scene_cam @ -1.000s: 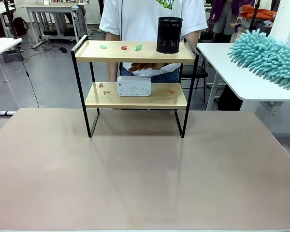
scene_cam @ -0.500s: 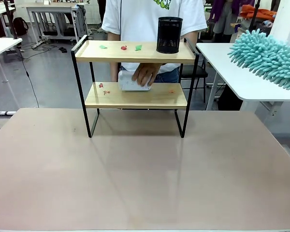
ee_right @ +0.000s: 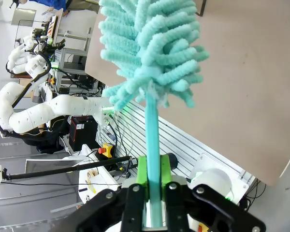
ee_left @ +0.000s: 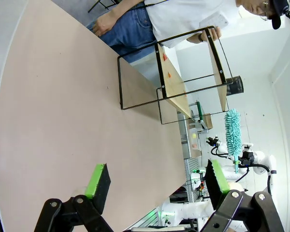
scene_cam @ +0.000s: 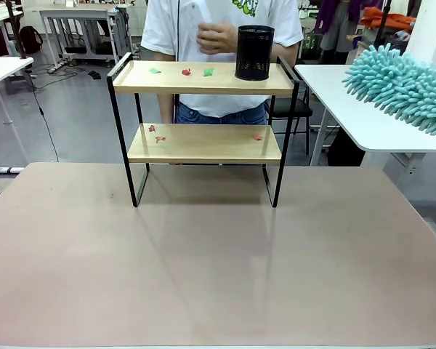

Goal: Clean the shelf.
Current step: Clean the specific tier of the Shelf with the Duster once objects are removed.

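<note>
Shelf (scene_cam: 176,80), a two-tier rack of pale wooden boards in a thin black frame, stands on its four legs at the far side of the tan bench (scene_cam: 218,262), roughly centred and facing the robot. On its top board a black mesh cup (scene_cam: 254,52) stands upright near the right end. Three small paper scraps (scene_cam: 186,72), two green and one red, lie loose toward the left and middle. The lower board carries a few more reddish bits: two near its left end and one near its right end. A person (scene_cam: 225,14) in a white shirt and jeans stands just behind the shelf, with one hand (scene_cam: 216,36) raised at chest height above the top board. In the left wrist view that hand grips a small white box (ee_left: 215,21), though what it is cannot be told. The left tool (ee_left: 157,179) hangs over the near part of the bench with its green pads spread wide and nothing between them, well apart from the shelf. The right tool (ee_right: 153,186) is clamped tight on the thin handle of a teal duster (ee_right: 150,53), whose fluffy head points away from the wrist. From the front the duster's head shows at the right edge, raised in the air in front of a white side bench (scene_cam: 356,123), well clear of the shelf.
</note>
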Available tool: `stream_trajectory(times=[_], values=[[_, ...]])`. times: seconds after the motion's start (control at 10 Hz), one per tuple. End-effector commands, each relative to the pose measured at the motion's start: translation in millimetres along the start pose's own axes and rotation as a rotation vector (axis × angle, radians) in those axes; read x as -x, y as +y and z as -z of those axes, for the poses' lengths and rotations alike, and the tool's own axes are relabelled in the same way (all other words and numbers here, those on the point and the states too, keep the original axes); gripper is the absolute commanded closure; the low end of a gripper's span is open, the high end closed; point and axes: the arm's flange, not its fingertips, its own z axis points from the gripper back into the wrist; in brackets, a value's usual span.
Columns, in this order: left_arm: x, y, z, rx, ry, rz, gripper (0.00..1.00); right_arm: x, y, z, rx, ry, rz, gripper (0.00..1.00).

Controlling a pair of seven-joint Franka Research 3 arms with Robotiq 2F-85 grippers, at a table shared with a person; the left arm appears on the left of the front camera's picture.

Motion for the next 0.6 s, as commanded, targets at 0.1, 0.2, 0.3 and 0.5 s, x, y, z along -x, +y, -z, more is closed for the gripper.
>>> stream_trajectory(times=[0.1, 0.2, 0.3, 0.5], values=[[0, 0, 1, 0.020, -0.010, 0.028, 0.00, -3, 2, -4, 0.003, 0.009, 0.010, 1.00], [0, 0, 1, 0.020, -0.010, 0.028, 0.00, 0, 0, 0, 0.000, 0.000, 0.000, 0.88], [0, 0, 1, 0.020, -0.010, 0.028, 0.00, 5, 22, 7, 0.089, 0.001, 0.098, 0.88], [0, 0, 1, 0.020, -0.010, 0.028, 0.00, 42, 76, 26, 0.196, 0.032, 0.198, 0.88]])
